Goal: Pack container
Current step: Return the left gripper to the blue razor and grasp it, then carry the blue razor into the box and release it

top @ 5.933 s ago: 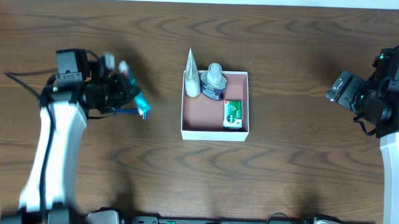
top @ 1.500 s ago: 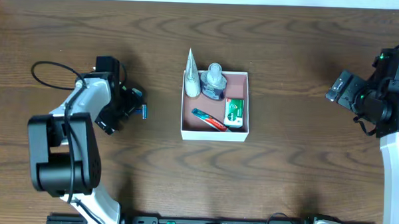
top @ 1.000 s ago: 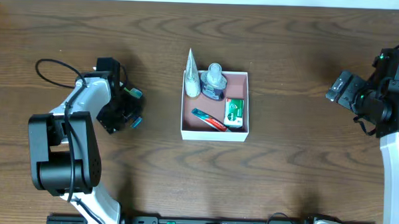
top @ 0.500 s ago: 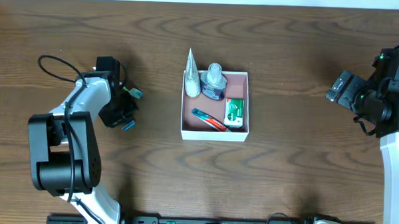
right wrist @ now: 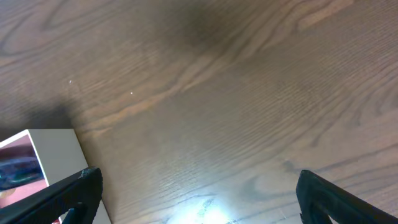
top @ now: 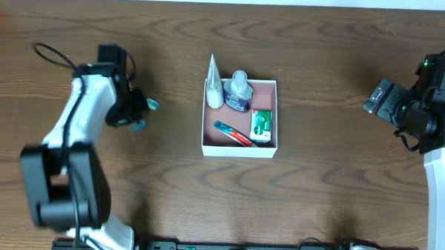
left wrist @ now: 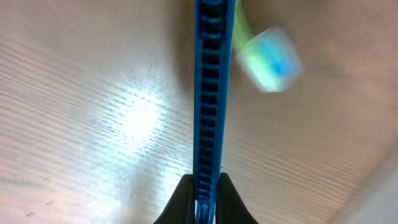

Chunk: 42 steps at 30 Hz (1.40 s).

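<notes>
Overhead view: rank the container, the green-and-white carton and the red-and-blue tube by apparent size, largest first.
1. container: by far the largest.
2. green-and-white carton.
3. red-and-blue tube: longer than the carton but thinner, so these two are close.

Found left gripper (left wrist: 203,190) clamped on blue ribbed handle (left wrist: 208,93), arm bent; found right gripper (right wrist: 199,190) spread wide, arm folded at far right.
</notes>
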### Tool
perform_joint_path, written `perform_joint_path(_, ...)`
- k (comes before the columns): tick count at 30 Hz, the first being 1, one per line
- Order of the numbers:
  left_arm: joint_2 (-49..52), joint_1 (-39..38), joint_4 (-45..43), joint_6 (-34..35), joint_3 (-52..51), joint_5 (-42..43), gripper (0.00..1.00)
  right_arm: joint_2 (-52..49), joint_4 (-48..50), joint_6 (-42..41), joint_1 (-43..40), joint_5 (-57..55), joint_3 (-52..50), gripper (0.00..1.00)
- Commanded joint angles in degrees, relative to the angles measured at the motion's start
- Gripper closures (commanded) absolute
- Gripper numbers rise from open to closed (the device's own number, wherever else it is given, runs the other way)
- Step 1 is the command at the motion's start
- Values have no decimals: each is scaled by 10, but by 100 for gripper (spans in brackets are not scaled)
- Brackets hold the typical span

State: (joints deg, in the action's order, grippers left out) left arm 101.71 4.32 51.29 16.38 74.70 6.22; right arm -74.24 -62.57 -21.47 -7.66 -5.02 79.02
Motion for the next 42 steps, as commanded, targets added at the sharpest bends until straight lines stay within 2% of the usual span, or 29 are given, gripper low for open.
perform_joint_path(1,-94,1,19,-30,51,43,94,5,-1,-7,-5,-10,5,1)
perform_joint_path(7,-232,-35,-9,-36,56,97,94,5,0,-7,-5,-10,5,1)
perform_joint_path(11,-300,-110,-28,-94,56,96,94,5,-1,-7,-5,-10,5,1)
perform_joint_path(16,-330,-237,-49,-233,56,96,94,5,-1,-7,-5,-10,5,1)
perform_joint_path(22,-310,-376,-49,-480,45,96,94,5,-1,-7,-5,-10,5,1)
perform_joint_path(27,-261,-436,-45,-599,42,96,94,5,-1,-7,-5,-10,5,1)
perform_joint_path(31,-206,-452,-46,-639,42,77,94,5,0,-7,-5,-10,5,1)
perform_joint_path(42,-79,-453,-47,-657,42,-68,94,5,-1,-7,-5,-10,5,1)
